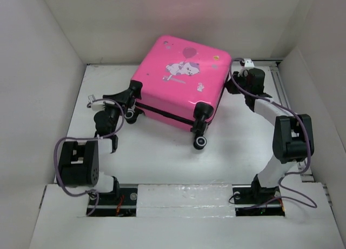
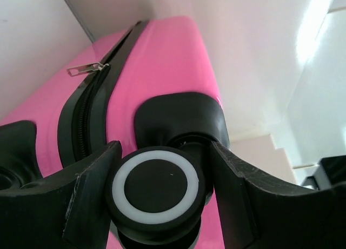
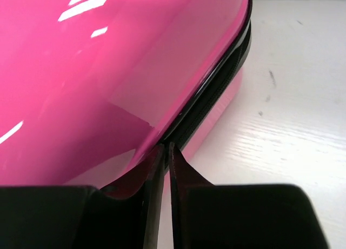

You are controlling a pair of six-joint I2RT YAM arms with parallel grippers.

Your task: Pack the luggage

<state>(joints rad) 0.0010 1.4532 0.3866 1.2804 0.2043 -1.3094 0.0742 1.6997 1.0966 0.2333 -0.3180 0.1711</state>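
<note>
The luggage point(image 1: 181, 79) is lying closed on the table point(image 1: 162, 152). The left hand point(image 2: 165, 147) is gripping its left-corner wheel point(image 2: 155, 185). The right hand point(image 3: 165, 147) is sitting closed, tips against the zipper seam point(image 3: 216, 87) on its right side.

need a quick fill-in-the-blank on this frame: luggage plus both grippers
1. The luggage lies flat on the table with its shell ____.
2. The left gripper brackets one black-and-white ____.
3. The right gripper, nearly shut, has its tips at the luggage's black ____ line.
Missing words: closed; wheel; zipper.
</note>
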